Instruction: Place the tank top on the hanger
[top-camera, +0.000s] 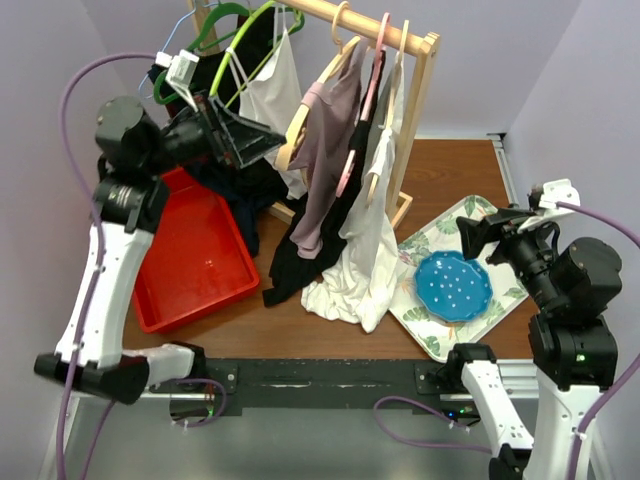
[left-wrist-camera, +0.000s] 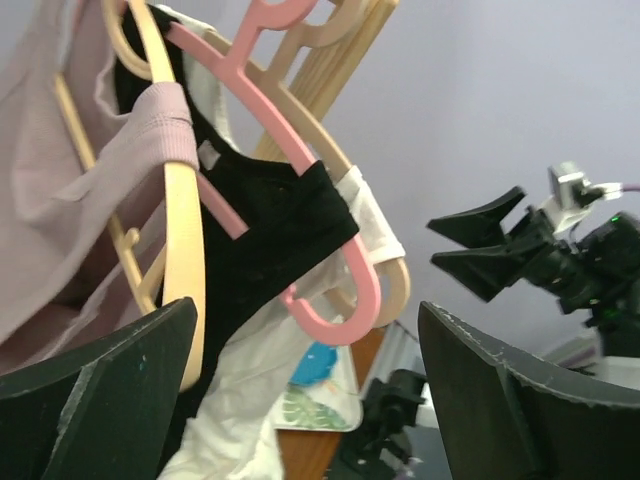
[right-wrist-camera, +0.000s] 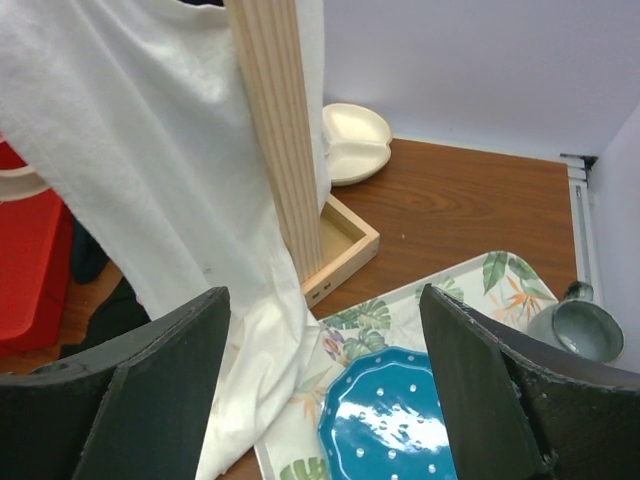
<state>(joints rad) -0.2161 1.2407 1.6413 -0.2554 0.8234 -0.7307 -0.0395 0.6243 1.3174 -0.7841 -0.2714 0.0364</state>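
The wooden table carries a clothes rack at its far side. The tank top hangs from that rack on the hanger. Its long axis is upright, with the straps at the top and the hem down near the table. A ribbed strap wraps over the near arm of the hanger. The hanger lies crosswise to the rod, hook up, and that near arm slopes down toward the left gripper. This gripper sits just beside it, jaws spread wide and gripping nothing. The right gripper is well apart above a leaf-print tray, also spread and empty.
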